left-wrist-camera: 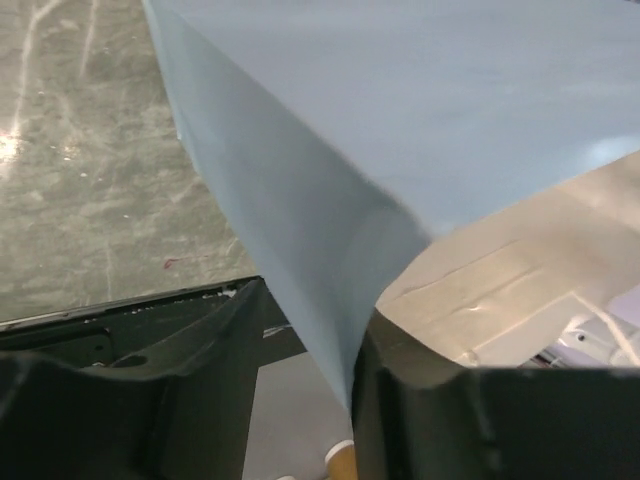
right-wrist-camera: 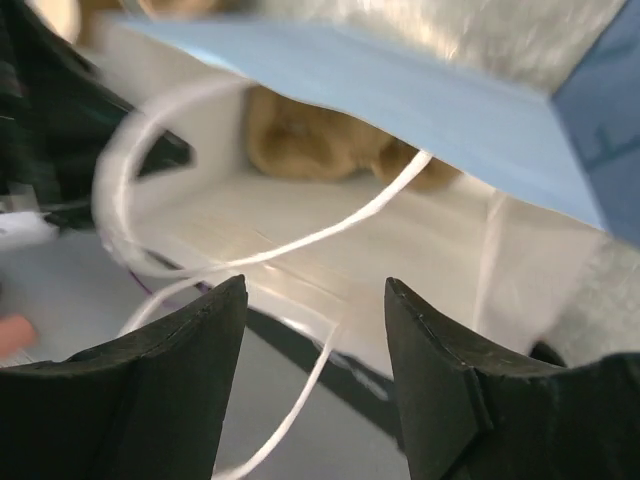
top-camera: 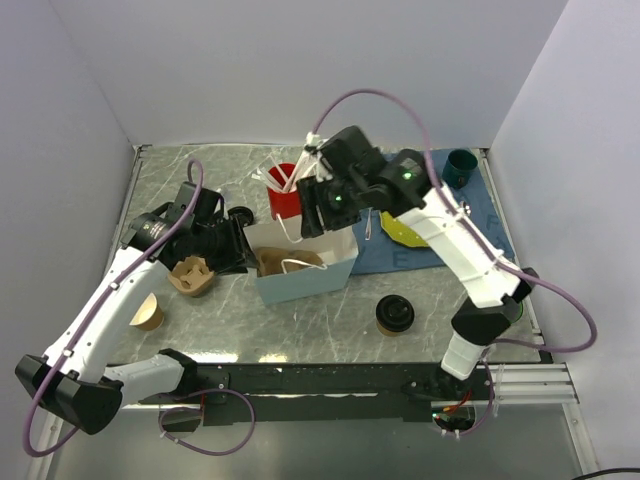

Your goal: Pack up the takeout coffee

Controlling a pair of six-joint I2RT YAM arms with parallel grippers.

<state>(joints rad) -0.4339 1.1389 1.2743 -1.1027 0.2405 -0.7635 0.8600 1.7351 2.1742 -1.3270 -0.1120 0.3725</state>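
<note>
Step (likely): opening blue bag (top-camera: 310,282), coffee unpacked; left fingers (top-camera: 238,250) apart astride its wall; right fingers (top-camera: 318,210) apart, empty, at bag mouth; takeout coffee (top-camera: 395,315) upright on bench (top-camera: 300,332), well apart, nearside of right fingers. Next: you brace bag w/ left, grip its edge w/ right

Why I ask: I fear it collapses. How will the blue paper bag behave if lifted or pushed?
Probably floppy: the blue paper bag is thin-walled and creased at its corner. Likely light, being paper, so a push may slide it over the smooth table. Its string handles look limp and could snag.
</note>
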